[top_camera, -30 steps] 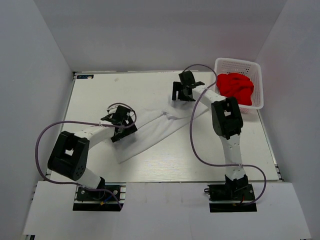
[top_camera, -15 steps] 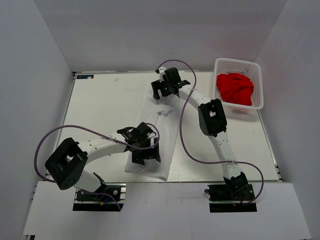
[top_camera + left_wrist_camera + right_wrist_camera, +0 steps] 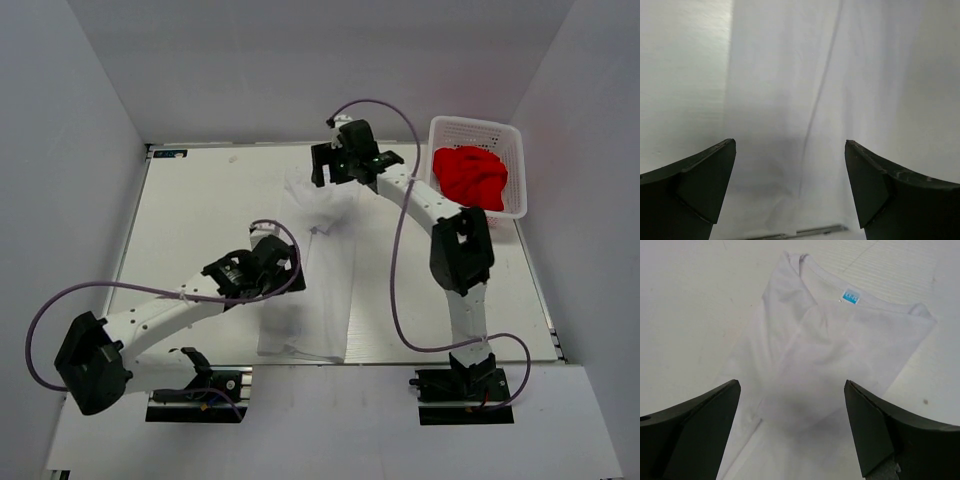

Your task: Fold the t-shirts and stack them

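Note:
The white t-shirt (image 3: 318, 290) lies flat as a long strip, running from near the far edge to the near edge. Its collar with a blue label (image 3: 850, 296) is at the far end. My right gripper (image 3: 332, 178) hovers open over the collar end (image 3: 830, 355), holding nothing (image 3: 790, 385). My left gripper (image 3: 276, 266) is open over the left side of the shirt's lower half (image 3: 805, 100) and holds nothing (image 3: 790, 145). The red t-shirt (image 3: 470, 176) sits crumpled in the white lattice basket (image 3: 478, 128) at the far right.
The table's near edge rail (image 3: 815, 231) shows just beyond the shirt's hem. Grey walls close in the table on three sides. Purple cables loop off both arms.
The shirt swung from a diagonal stretch to lying lengthways toward the near edge. My left gripper rose higher above the table. My right gripper shifted slightly left.

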{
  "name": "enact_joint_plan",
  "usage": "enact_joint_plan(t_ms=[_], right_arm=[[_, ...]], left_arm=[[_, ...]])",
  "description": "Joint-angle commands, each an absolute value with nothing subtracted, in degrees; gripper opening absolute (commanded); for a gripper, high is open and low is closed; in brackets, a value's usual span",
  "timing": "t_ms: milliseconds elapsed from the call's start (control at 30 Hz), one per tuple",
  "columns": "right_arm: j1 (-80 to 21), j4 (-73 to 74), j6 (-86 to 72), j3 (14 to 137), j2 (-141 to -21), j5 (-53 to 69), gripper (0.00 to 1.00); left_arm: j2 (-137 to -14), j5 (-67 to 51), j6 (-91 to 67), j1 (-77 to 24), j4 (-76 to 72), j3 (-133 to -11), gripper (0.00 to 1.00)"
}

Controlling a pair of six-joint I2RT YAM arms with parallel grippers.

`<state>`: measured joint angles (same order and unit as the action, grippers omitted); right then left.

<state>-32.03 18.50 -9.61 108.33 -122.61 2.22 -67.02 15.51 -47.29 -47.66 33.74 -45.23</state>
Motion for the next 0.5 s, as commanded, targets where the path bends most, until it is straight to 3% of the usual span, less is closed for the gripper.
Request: enact_joint_plan(t_ms=[0,233,467], right_arm=[[-33.48,22.24,-16.87,101.09,-117.52,-2.89,0.90],[-36.82,25.31,-18.89,97.64,-120.49,-5.00,0.90],[-37.00,30.84,-22.32,106.16,-129.10,-7.81,0.90]], left_arm=[[-69.69,31.72,-51.77,-46.85,40.34,-48.95,1.00],[-74.97,30.77,-53.70,-38.78,37.62,-46.67,1.00],[-67.25,25.58,-50.27,-35.24,36.03,-40.26,1.00]])
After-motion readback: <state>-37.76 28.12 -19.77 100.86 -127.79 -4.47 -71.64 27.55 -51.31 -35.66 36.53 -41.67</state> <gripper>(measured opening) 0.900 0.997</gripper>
